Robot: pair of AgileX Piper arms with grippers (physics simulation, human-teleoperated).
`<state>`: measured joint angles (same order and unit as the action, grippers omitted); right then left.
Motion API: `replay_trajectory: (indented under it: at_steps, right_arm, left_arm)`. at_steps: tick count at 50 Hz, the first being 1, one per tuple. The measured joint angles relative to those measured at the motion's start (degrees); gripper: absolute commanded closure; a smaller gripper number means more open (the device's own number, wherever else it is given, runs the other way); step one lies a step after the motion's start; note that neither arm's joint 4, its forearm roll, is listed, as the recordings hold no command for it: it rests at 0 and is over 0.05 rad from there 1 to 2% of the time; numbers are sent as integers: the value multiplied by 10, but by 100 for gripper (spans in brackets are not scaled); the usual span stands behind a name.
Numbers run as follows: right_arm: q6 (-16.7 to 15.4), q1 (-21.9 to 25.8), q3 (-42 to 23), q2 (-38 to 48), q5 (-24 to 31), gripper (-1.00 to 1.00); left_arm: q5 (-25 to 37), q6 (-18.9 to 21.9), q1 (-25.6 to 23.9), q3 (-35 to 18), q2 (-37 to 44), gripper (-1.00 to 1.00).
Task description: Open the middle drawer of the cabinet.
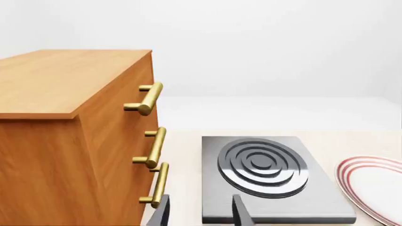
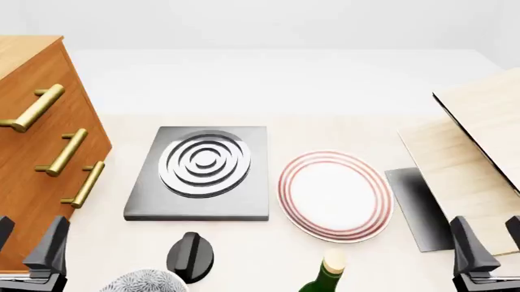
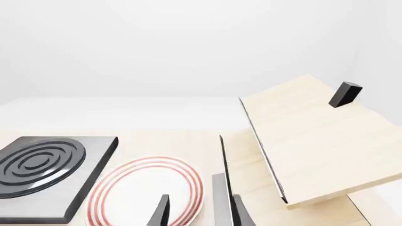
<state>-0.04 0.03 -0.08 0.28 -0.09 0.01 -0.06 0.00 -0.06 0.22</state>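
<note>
- Both grippers are sitting at the near edge of the table in the front view: the left gripper is hanging beside the cabinet's near corner, and the right gripper is hanging by the pale boards; each is showing its fingers spread apart and gripping nothing.
- Between them, a black knob, a grey fuzzy object and a green bottle with a cork-coloured top are standing along the near edge.
- Farther in, a grey hotplate with concentric rings is lying flat, and a white plate with red rim lines is resting just beside it on the right.
- On the left, the cabinet is standing with its three brass handles facing the hotplate; the middle drawer is appearing flush with the drawers above and below.
- On the right, pale wooden boards are leaning tilted over a dark grey slab.
</note>
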Motion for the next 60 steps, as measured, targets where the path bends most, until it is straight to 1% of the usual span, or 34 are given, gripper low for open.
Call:
replay_trajectory:
  at_steps: [23,33,39,52,60]
  right_arm:
    - [-1,-1,-1,17,-9,-100]
    - [-1,-1,-1,22,-12,-100]
    - [-1,-1,-1,24,-13,-100]
    - [-1,-1,-1,25,-14,-100]
    - [-1,-1,-1,25,-14,-100]
  left_arm:
    - [0,1,-1,-2,0,-100]
    - [-4,13,-6,-5,-2,-100]
    - [-10,43,-14,-10,-2,-100]
    - [-12,142,-50,-31,-2,-100]
    - [-1,198,-62,-44,-2,-100]
